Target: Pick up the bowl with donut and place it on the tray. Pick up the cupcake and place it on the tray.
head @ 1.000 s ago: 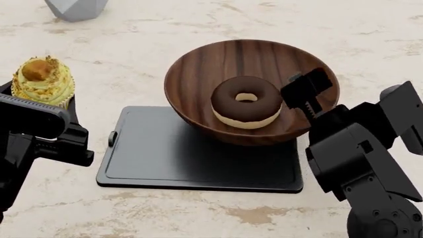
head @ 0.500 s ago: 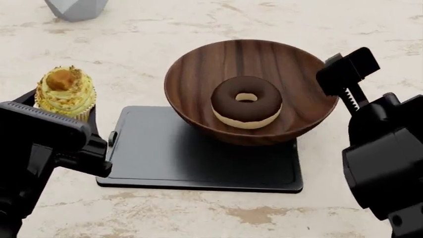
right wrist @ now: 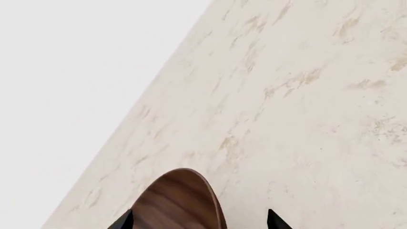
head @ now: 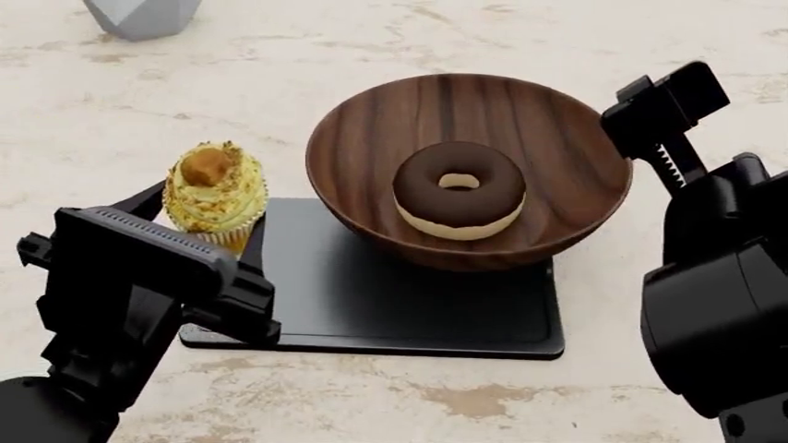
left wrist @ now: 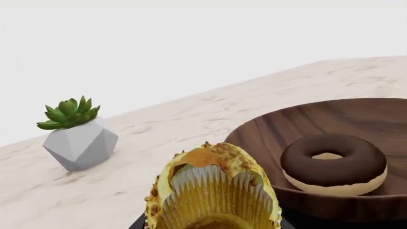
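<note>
The dark wooden bowl [head: 468, 111] sits on the right part of the dark grey tray [head: 369, 305], with the chocolate donut [head: 459, 189] inside it. My left gripper [head: 209, 231] is shut on the cupcake [head: 216, 189] and holds it upright above the tray's left edge. In the left wrist view the cupcake [left wrist: 213, 191] fills the space at the jaws, with the bowl [left wrist: 356, 119] and donut [left wrist: 334, 162] beyond it. My right gripper [head: 665, 111] is open and empty, raised just off the bowl's right rim. The right wrist view shows the bowl's rim [right wrist: 181, 200] between the fingertips [right wrist: 124, 220].
A grey faceted pot [head: 142, 14] with a green succulent [left wrist: 68, 112] stands at the far left of the pale marble table [head: 369, 46]. Bare tray surface lies left of and in front of the bowl.
My left gripper has carried the cupcake to the right, up to the tray's left edge. My right gripper has come off the bowl's rim and drawn back to the right and upward.
</note>
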